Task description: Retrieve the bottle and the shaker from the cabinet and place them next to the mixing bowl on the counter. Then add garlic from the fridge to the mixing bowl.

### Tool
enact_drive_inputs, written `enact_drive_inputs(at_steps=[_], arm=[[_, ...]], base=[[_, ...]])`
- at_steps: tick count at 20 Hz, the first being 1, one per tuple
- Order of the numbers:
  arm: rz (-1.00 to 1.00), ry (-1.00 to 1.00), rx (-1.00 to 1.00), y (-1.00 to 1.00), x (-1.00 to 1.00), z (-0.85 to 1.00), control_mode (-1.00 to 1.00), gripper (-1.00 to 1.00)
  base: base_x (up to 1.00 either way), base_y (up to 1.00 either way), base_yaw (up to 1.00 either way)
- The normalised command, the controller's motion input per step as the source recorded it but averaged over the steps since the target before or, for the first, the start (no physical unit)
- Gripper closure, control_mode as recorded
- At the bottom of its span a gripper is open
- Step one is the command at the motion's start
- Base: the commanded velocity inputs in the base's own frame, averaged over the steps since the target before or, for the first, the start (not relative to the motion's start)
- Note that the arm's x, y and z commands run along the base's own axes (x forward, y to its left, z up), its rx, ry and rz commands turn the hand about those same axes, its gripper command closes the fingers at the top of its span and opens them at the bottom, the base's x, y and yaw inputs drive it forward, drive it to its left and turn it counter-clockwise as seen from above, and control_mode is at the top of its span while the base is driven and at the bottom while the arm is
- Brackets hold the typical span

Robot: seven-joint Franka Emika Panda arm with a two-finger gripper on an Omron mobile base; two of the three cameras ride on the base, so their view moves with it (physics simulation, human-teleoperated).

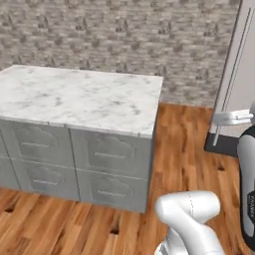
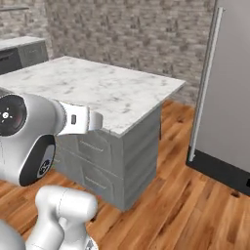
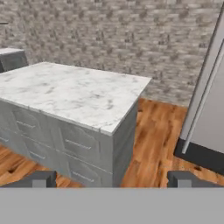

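The tall grey fridge [image 1: 238, 74] [image 2: 229, 93] [image 3: 209, 105] stands at the right with its door shut and a long pale handle [image 3: 199, 105] down its left edge. My gripper [image 3: 111, 179] is open with nothing between its fingertips [image 3: 41, 178]. It hangs in the air, facing the marble-topped island counter [image 1: 79, 97] [image 2: 107, 85] [image 3: 74, 94] and the fridge to the right of it. The bottle, shaker, cabinet, mixing bowl and garlic are out of view.
The island has grey panelled drawer fronts [image 1: 107, 154] [image 3: 74, 144] on the side facing me. Wood floor [image 1: 184, 144] [image 2: 195, 205] runs between the island and the fridge. A stone wall [image 3: 113, 39] closes the back. Another grey counter unit [image 2: 22, 49] stands far left.
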Motion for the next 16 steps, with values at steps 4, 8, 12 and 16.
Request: enact_drive_inputs(at_steps=[4, 8, 12, 16], arm=[[0.00, 0.00, 0.00, 0.00, 0.00, 0.00, 1.00, -1.00], [0.00, 0.00, 0.00, 0.00, 0.00, 0.00, 1.00, -1.00], [0.00, 0.00, 0.00, 0.00, 0.00, 0.00, 1.00, -1.00], [0.00, 0.00, 0.00, 0.00, 0.00, 0.00, 1.00, -1.00]], base=[[0.00, 0.47, -0.38], [0.29, 0.89, -0.01], [0.75, 0.83, -0.21], [0.70, 0.30, -0.49]])
